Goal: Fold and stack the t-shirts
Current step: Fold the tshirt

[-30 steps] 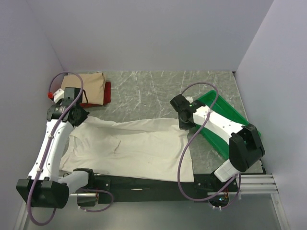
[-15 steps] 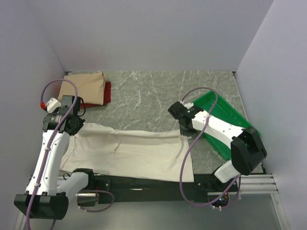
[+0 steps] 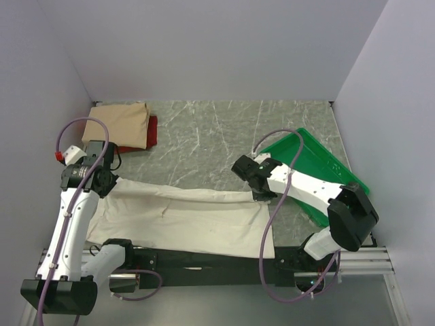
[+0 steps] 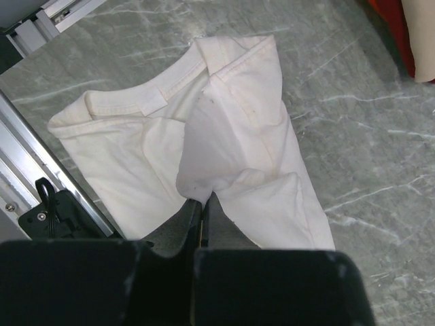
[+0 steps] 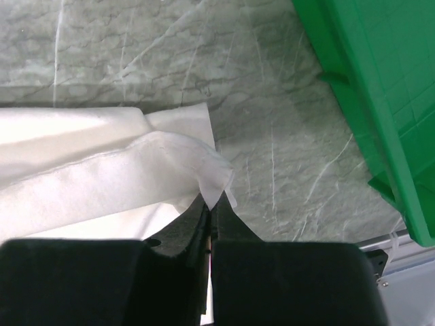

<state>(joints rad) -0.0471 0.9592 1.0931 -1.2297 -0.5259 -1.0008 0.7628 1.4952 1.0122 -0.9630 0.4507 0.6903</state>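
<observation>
Moved: both arms have drawn the cream shirt's [image 3: 183,217] far edge toward the table's [image 3: 204,129] near edge.
Left gripper [image 4: 202,212]: clamped tight on a fold beside its collar.
Right gripper [image 5: 209,204]: clamped tight on its hem corner.
Neck label [image 4: 153,102]: white; we read nothing.

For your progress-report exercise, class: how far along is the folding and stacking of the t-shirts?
Done: the folded tan cotton t-shirt lies on the red cotton t-shirt at the far left. In hand: the left end effector and right end effector are each shut on the far edge of the large cream cotton t-shirt, mid-fold. Left: finishing its folds and placing it on that pile.
</observation>
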